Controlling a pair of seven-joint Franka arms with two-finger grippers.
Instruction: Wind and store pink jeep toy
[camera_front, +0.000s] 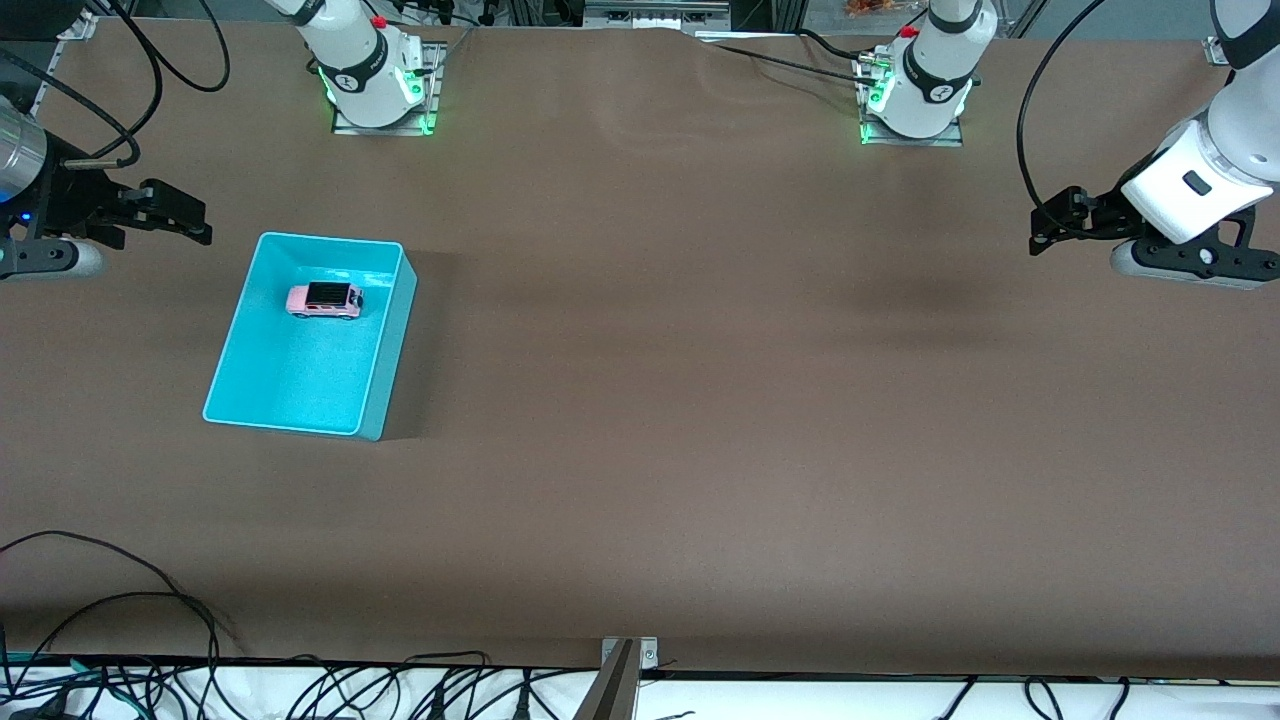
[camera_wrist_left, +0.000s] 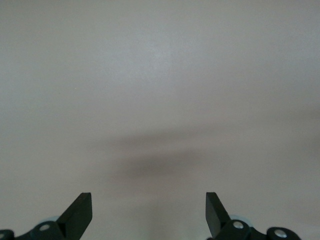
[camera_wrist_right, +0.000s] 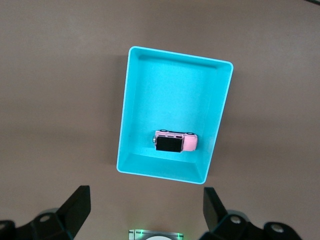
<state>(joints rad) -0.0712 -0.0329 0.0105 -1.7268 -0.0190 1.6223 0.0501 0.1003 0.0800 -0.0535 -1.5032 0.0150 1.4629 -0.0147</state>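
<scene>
The pink jeep toy (camera_front: 324, 299) with its black roof sits inside the turquoise bin (camera_front: 290, 385), in the part of the bin farther from the front camera. The right wrist view looks straight down on the jeep (camera_wrist_right: 175, 142) and the bin (camera_wrist_right: 175, 90). My right gripper (camera_front: 195, 222) hangs open and empty in the air just off the bin's corner, at the right arm's end of the table; in its wrist view the right gripper (camera_wrist_right: 147, 202) holds nothing. My left gripper (camera_front: 1045, 232) is open over bare table at the left arm's end; its wrist view shows the left gripper (camera_wrist_left: 149, 207) empty above plain cloth.
Brown cloth covers the whole table (camera_front: 700, 400). The two arm bases (camera_front: 378, 90) (camera_front: 915, 95) glow green along the edge farthest from the front camera. Loose black cables (camera_front: 120, 600) and a metal bracket (camera_front: 625, 660) lie at the nearest edge.
</scene>
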